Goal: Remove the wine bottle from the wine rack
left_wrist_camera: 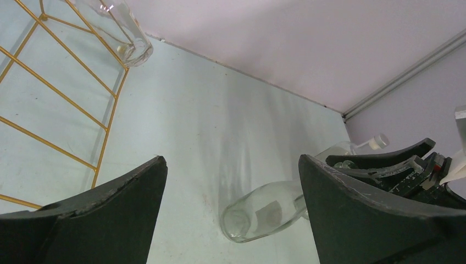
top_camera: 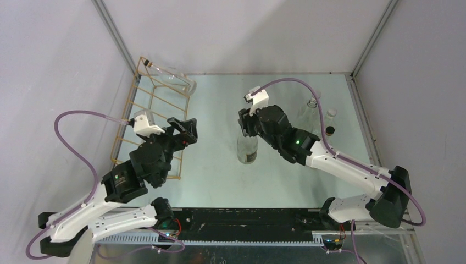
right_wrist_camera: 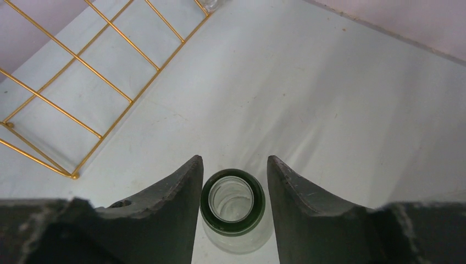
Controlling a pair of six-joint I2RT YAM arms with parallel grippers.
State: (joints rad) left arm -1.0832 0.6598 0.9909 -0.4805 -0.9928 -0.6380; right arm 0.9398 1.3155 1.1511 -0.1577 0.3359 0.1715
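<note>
gold wine rack [top_camera: 125, 118] holds one clear wine bottle [top_camera: 175, 80] lying down.

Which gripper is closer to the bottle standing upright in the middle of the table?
Right. The right gripper straddles the bottle at its mouth, a finger on each side; the left gripper hangs open at the wine rack's edge.

Robot lab test cell: bare pale tabletop [top_camera: 220, 181], plain grey wall panels [top_camera: 49, 55] on aluminium posts [top_camera: 114, 33], left arm [top_camera: 110, 214] and right arm [top_camera: 351, 168] bolted on, loose cabling [top_camera: 71, 118].
</note>
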